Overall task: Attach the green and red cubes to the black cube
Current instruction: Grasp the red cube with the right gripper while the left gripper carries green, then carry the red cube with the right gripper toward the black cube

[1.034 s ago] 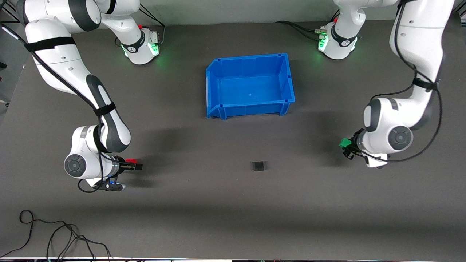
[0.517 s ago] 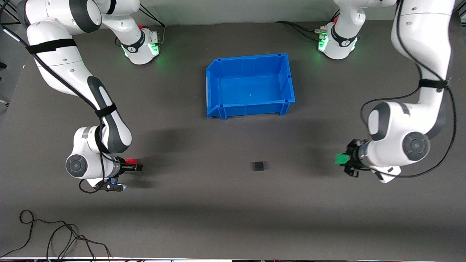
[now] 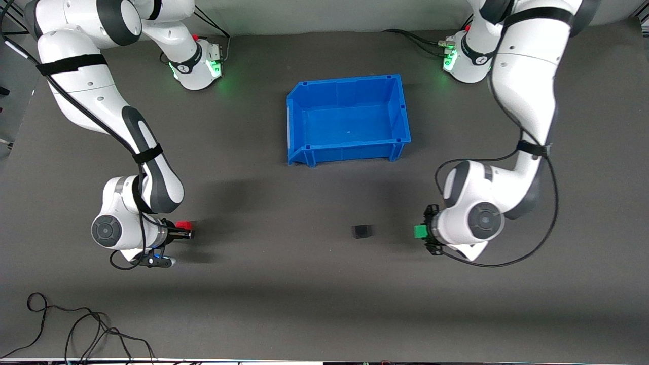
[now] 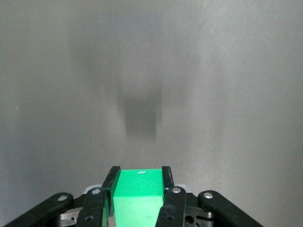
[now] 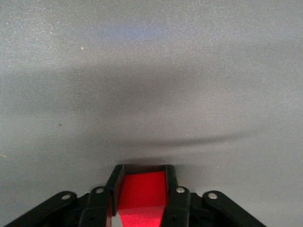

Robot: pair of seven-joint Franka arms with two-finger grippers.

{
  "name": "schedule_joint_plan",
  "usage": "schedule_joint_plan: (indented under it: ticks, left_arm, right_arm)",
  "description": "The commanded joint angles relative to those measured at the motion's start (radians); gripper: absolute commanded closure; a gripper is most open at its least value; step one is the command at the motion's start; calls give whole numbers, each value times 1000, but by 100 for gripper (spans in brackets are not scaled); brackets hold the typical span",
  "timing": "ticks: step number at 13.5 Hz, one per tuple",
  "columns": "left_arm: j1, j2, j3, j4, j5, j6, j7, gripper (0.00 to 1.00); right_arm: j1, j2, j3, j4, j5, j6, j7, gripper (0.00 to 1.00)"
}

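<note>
The black cube (image 3: 361, 231) sits on the grey mat, nearer the front camera than the blue bin. In the left wrist view it does not show. My left gripper (image 3: 422, 232) is shut on the green cube (image 3: 420, 231), level with the black cube, toward the left arm's end; its fingers (image 4: 112, 182) clamp the green cube (image 4: 138, 194). My right gripper (image 3: 186, 229) is shut on the red cube (image 3: 183, 224), low toward the right arm's end of the table; the right wrist view shows the red cube (image 5: 141, 191) between the fingers (image 5: 116, 184).
The blue bin (image 3: 299, 119) stands open and empty at mid-table, farther from the front camera than the black cube. A loose black cable (image 3: 76, 329) lies near the table's front edge at the right arm's end.
My left arm has swung the green cube in from the left arm's end of the table to close beside the black cube. The right gripper has drawn back very slightly.
</note>
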Motion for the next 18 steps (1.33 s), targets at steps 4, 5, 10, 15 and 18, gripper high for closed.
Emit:
schedule_joint_plan:
  ticks: [4, 5, 10, 15, 18]
  left_arm:
    - [-100, 60, 17, 33, 14, 88, -153, 100]
    - [-101, 62, 17, 33, 14, 90, -156, 100]
    - [-112, 85, 17, 33, 16, 156, -205, 100]
    - [-121, 94, 17, 33, 13, 185, -206, 100]
    - [-134, 105, 17, 34, 10, 214, -211, 100]
  right_arm:
    - [5, -8, -3, 21, 197, -5, 137, 100]
    - [8, -10, -1, 26, 279, -5, 175, 100]
    - [143, 13, -1, 139, 424, -2, 649, 100]
    - [254, 100, -1, 240, 424, 6, 1129, 100]
    - [355, 128, -3, 268, 416, 58, 1332, 100]
